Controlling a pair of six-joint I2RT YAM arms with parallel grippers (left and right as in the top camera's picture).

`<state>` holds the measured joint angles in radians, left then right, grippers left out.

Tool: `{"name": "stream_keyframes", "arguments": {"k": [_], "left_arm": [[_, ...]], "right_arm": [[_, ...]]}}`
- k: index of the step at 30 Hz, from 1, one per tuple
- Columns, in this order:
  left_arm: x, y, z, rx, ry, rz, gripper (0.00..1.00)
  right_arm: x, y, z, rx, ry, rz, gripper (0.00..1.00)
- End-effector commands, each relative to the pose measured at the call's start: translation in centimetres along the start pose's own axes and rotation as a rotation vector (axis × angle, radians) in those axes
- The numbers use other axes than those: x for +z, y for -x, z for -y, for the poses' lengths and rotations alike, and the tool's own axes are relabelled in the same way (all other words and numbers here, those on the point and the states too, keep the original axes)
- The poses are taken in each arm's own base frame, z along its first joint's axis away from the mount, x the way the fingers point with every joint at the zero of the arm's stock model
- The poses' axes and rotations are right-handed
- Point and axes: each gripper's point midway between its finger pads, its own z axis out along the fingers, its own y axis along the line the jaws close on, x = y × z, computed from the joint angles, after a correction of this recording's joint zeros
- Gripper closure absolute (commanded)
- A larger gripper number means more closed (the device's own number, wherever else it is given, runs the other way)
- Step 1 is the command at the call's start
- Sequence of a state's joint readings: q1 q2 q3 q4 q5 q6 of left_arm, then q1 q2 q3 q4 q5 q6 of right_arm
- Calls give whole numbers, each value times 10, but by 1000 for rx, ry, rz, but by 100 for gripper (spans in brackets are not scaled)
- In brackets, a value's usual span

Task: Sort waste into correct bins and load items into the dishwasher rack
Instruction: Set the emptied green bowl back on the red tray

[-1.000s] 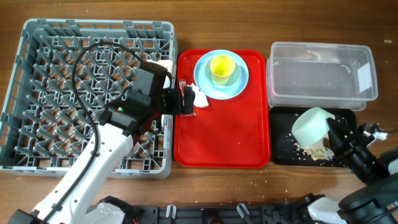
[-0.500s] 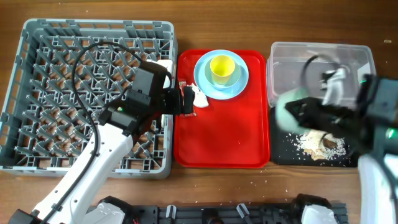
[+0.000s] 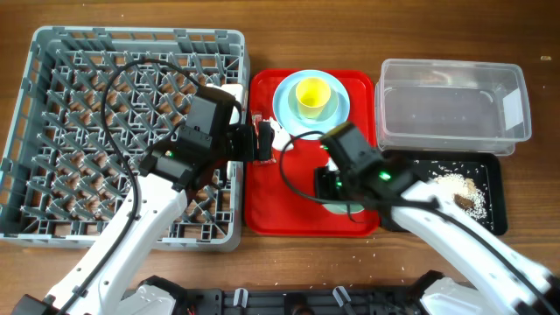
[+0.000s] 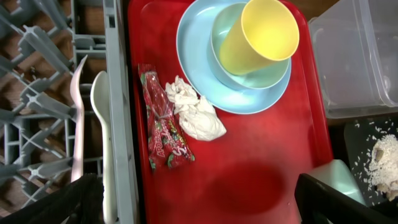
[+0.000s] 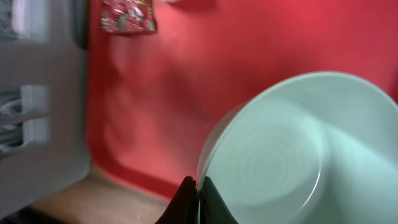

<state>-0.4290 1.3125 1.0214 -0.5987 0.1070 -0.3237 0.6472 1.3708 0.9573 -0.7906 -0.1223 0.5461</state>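
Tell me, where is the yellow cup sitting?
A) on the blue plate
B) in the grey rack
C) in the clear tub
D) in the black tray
A: the yellow cup sits on the light blue plate, which lies at the far end of the red tray.

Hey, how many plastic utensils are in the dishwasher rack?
2. A pink spoon and a white spoon lie side by side in the dishwasher rack, just inside its wall beside the red tray. The left arm covers part of the rack from overhead, so others may be hidden.
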Motion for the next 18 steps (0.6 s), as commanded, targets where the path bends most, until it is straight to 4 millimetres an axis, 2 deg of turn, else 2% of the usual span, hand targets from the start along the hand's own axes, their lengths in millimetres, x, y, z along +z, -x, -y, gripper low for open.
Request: {"name": "stream_keyframes", "arguments": {"k": [1, 4, 6, 7, 8, 9, 11, 12, 13, 16, 18], "left_arm": [[-3, 6, 3, -4, -18, 12, 0], [-3, 6, 3, -4, -18, 12, 0], [-3, 6, 3, -4, -18, 12, 0], [-3, 6, 3, -4, -18, 12, 0], [-3, 6, 3, -4, -18, 12, 0], [-3, 6, 3, -4, -18, 12, 0], [-3, 6, 3, -4, -18, 12, 0], [-3, 6, 3, -4, -18, 12, 0], [-3, 6, 3, -4, -18, 12, 0], [-3, 6, 3, -4, -18, 12, 0], [-3, 6, 3, -4, -18, 12, 0]], "right_arm": [[33, 0, 8, -20, -56, -50, 94], [55, -9, 17, -11, -97, -120, 86], [56, -9, 13, -10, -77, -124, 78], [55, -7, 5, -11, -38, -123, 69], [53, -4, -1, -12, -16, -119, 52], [50, 1, -4, -14, -11, -108, 42], [40, 13, -13, -29, 13, -68, 38], [35, 17, -16, -43, 22, -52, 23], [30, 21, -18, -55, 32, -34, 19], [11, 31, -27, -78, 64, 30, 18], [-7, 43, -25, -84, 56, 103, 18]]}}
